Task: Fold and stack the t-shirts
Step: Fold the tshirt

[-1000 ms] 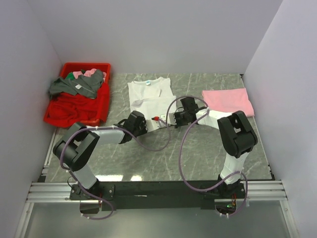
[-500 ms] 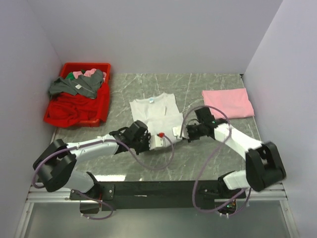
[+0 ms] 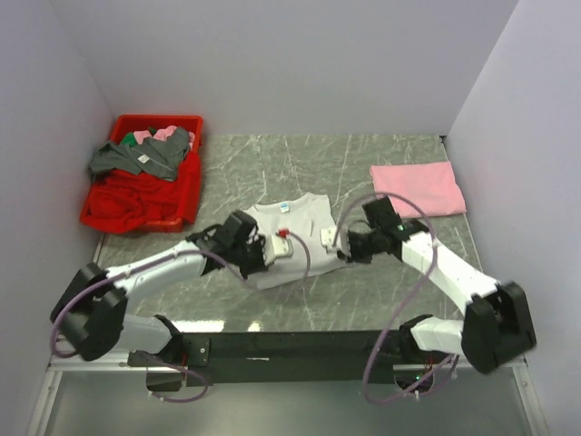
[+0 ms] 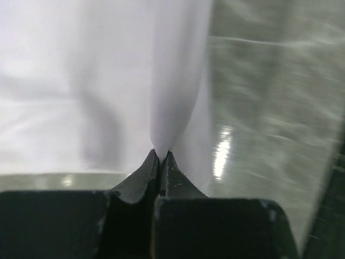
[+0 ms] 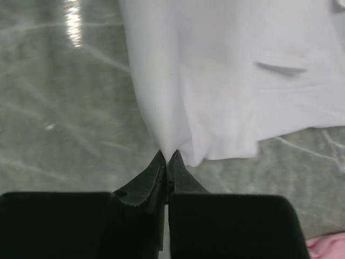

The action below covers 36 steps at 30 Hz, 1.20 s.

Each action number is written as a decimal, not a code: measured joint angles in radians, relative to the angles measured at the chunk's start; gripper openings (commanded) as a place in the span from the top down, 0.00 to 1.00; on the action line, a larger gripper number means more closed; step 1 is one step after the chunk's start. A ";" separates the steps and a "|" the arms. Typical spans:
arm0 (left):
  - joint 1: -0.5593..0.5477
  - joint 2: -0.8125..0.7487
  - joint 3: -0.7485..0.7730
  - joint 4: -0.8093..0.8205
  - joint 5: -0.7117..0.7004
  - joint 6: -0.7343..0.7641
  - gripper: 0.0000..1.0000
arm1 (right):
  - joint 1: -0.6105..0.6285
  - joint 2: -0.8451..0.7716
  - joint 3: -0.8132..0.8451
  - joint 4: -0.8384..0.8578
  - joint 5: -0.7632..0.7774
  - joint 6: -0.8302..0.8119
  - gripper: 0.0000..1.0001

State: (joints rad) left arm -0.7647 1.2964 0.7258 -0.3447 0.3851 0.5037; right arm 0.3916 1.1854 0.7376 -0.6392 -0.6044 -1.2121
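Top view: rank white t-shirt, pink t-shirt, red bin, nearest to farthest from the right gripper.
1. white t-shirt: centre, pinched between the fingers of the right gripper.
2. pink t-shirt: folded flat, at the far right.
3. red bin: far left, beyond the white t-shirt.

Left arm [image 3: 154, 268]: stretched low, reaching in toward the middle.
Right arm [image 3: 449, 271]: stretched low, reaching in from the opposite side.
Left gripper [image 4: 160, 156]: fingers pressed together, pinching a fold of white t-shirt [image 4: 81, 81].
Right gripper [image 5: 166, 155]: fingers pressed together, pinching the same shirt's edge.
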 measured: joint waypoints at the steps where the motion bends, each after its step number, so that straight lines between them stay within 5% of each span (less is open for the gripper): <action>1: 0.052 0.035 0.025 0.013 -0.001 0.013 1.00 | 0.001 0.063 0.056 0.024 0.012 0.031 1.00; 7: 0.276 0.266 0.231 0.110 -0.013 0.062 1.00 | 0.000 0.405 0.424 0.169 0.085 0.212 1.00; 15: 0.418 0.517 0.396 0.273 -0.051 0.061 1.00 | 0.000 0.782 0.791 0.290 0.212 0.413 1.00; 22: 0.428 0.613 0.444 0.318 -0.084 0.061 1.00 | 0.000 0.899 0.833 0.320 0.317 0.502 1.00; 36: 0.430 0.600 0.447 0.468 -0.099 0.059 1.00 | 0.000 0.855 0.792 0.409 0.390 0.579 1.00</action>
State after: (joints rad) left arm -0.3351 1.8965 1.1732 0.1234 0.2863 0.5629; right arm 0.3916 2.0407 1.5295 -0.2302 -0.2142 -0.6331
